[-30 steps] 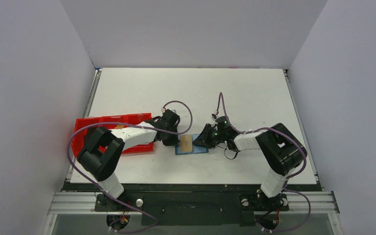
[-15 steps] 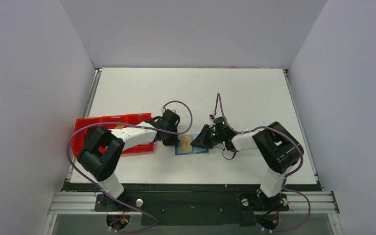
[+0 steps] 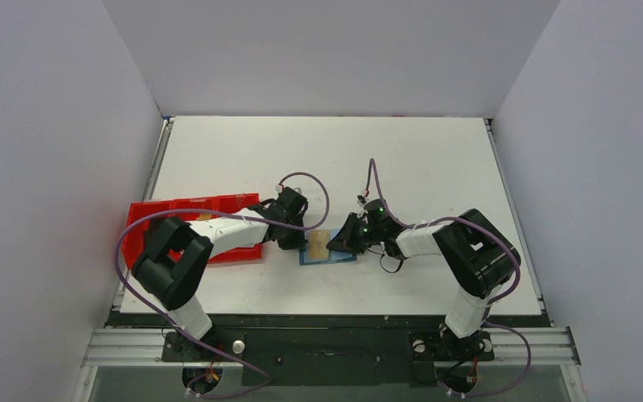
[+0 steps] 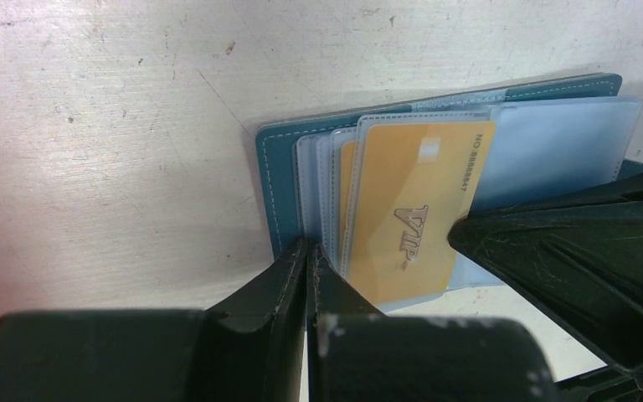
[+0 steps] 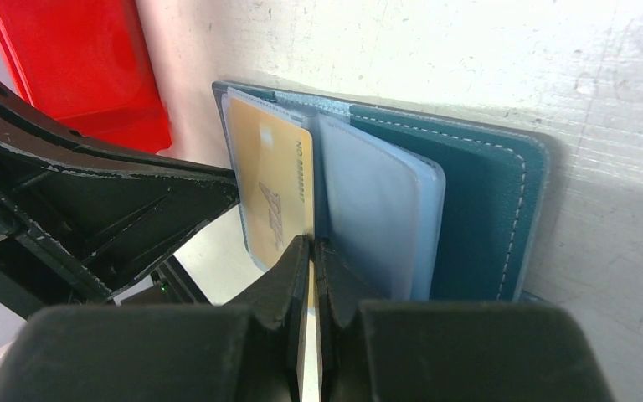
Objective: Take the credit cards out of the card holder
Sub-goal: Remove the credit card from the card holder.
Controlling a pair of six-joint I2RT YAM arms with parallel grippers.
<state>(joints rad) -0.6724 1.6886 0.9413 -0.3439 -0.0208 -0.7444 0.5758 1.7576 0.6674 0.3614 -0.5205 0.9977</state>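
The blue card holder [image 3: 336,256] lies open on the table between both grippers, its clear sleeves [image 5: 372,218] fanned out. A tan/gold card [image 4: 410,218] marked VIP sits in a sleeve; it also shows in the right wrist view [image 5: 268,180] and the top view [image 3: 318,244]. My left gripper [image 4: 308,249] is shut on the holder's [image 4: 278,184] left edge by the sleeves. My right gripper [image 5: 311,244] is shut on the gold card's edge. The dark grey card is hidden.
A red three-compartment tray [image 3: 146,219] stands left of the holder, partly under the left arm; it also shows in the right wrist view [image 5: 75,67]. The two grippers' fingers [image 4: 569,243] are close together over the holder.
The right gripper has shifted slightly left onto the holder. The left gripper and holder have not visibly moved.
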